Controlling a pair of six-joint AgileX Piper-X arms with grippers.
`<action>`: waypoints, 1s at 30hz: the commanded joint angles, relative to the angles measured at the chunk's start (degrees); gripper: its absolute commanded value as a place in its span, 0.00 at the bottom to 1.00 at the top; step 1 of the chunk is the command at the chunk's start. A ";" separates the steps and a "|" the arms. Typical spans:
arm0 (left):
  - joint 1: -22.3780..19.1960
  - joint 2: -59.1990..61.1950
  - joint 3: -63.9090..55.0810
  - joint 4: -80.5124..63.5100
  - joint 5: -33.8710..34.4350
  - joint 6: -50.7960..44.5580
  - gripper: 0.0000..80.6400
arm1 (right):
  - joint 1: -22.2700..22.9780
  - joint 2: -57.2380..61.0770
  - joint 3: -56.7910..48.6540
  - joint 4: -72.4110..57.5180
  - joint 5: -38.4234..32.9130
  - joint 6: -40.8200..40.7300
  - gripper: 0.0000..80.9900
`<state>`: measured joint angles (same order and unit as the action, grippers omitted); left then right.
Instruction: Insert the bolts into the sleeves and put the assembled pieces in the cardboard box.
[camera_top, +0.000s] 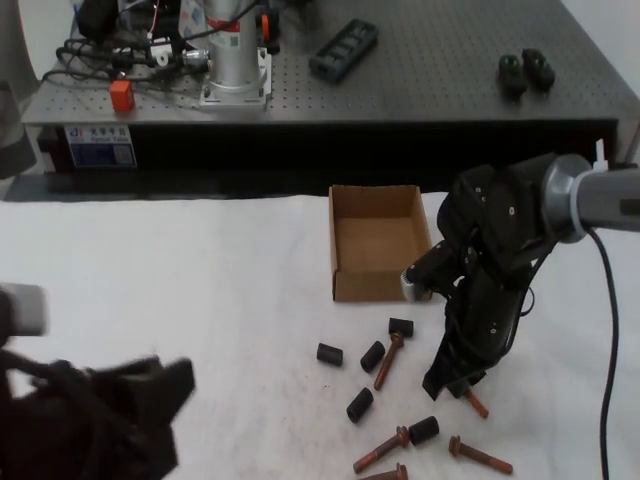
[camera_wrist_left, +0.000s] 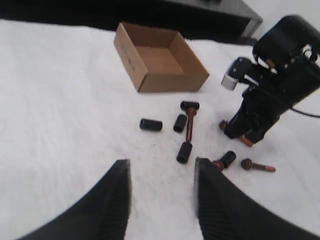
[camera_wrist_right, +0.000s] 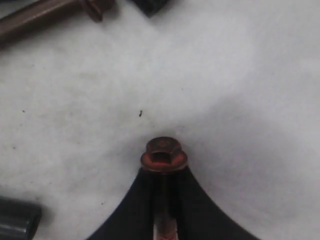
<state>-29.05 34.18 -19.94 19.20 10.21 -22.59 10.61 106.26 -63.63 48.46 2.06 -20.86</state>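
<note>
The brown cardboard box (camera_top: 370, 286) holds nothing yet; in front of it, short black cylindrical sleeves (camera_top: 330, 353) and loose bolts lie scattered on the white-covered bench (camera_top: 180, 290); the right pincer (camera_top: 452, 382), near the box, is closed on one copper-coloured flanged bolt (camera_wrist_right: 164, 156); the left pincer (camera_wrist_left: 161, 165) hangs wide open and empty, well away from the box; nearly everything remains.
</note>
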 joint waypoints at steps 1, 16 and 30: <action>-0.01 1.27 -0.89 -0.28 1.02 0.44 0.37 | -0.61 0.98 0.03 -1.13 0.82 -0.21 0.01; -2.38 49.98 -40.70 23.50 7.12 24.94 0.37 | -7.73 -20.72 1.82 -0.83 -8.34 16.50 0.01; -13.10 81.18 -71.40 39.16 0.48 30.32 0.37 | -8.21 -35.54 8.61 0.03 -8.30 18.71 0.01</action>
<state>-40.99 112.67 -87.93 57.50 11.82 6.91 2.90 71.80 -55.44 48.98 -5.57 -2.43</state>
